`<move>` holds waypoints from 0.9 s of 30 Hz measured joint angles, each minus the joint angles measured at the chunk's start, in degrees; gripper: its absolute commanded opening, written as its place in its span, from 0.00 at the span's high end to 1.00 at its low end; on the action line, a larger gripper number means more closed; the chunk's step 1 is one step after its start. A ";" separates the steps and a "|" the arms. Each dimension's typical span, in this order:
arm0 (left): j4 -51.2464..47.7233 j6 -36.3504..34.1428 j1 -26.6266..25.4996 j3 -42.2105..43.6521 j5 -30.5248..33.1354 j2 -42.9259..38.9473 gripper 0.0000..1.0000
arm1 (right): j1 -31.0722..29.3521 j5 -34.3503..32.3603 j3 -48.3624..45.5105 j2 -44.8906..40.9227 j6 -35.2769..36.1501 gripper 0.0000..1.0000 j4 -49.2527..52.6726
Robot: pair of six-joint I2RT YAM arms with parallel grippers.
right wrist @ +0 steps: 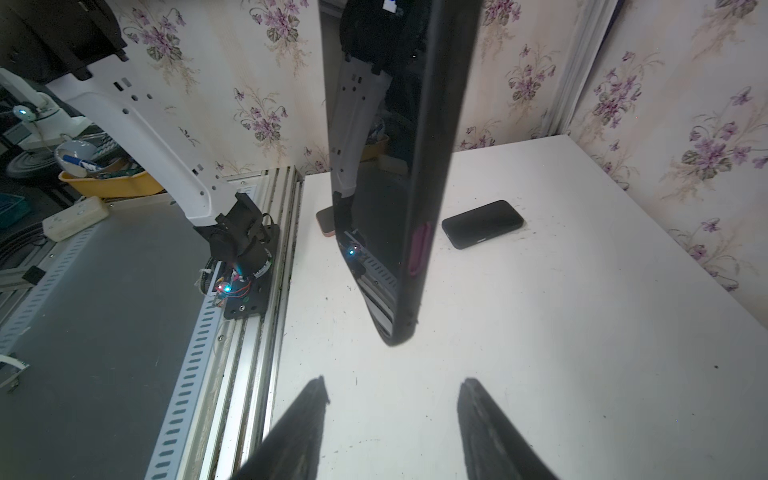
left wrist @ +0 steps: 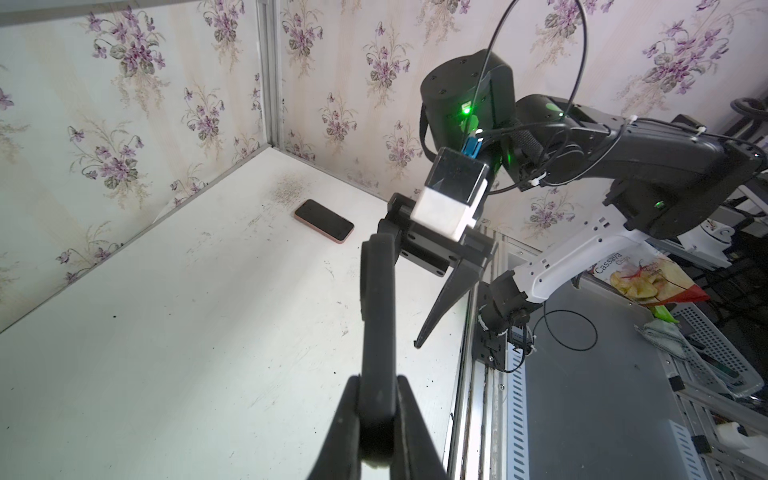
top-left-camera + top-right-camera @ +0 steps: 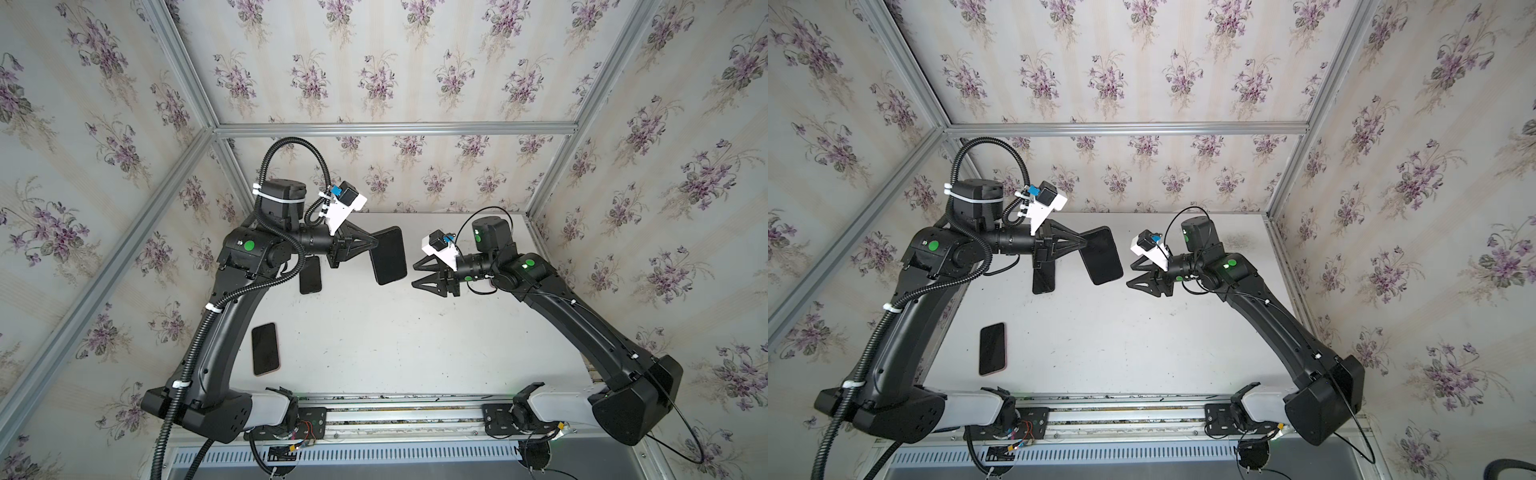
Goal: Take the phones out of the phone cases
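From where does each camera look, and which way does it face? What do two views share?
Top views: high at the front, looking down on the table; left arm and right arm show, left gripper shut on the held phone, right gripper open.
Left wrist: behind the left gripper, facing the right arm; its own fingers show.
Right wrist: behind the right gripper, facing the held phone and left arm; its fingertips show.
Shared: both wrist views show the held phone.

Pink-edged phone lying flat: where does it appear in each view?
Top view: pink-edged phone lower left.
Top view: lower left again.
Left wrist: a different pink-edged phone, flat, beyond the held phone.
Right wrist: one corner showing behind the held phone.
Shared landmark: the held phone, in every view.
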State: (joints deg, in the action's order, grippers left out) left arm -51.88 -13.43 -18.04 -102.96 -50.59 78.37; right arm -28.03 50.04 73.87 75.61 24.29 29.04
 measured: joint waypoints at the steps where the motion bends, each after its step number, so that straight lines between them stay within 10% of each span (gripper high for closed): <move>1: 0.00 -0.02 -0.17 -0.20 -0.22 0.17 1.00 | -0.31 0.24 0.00 0.26 0.00 0.48 -0.02; 27: 0.00 0.31 -1.18 -0.48 -1.62 0.57 1.00 | -1.57 2.10 0.00 0.50 1.25 0.76 1.07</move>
State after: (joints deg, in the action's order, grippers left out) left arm -51.88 -13.13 -19.22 -103.44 -52.21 78.94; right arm -29.61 52.14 73.87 76.12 25.54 30.11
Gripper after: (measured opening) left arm 0.133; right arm 0.256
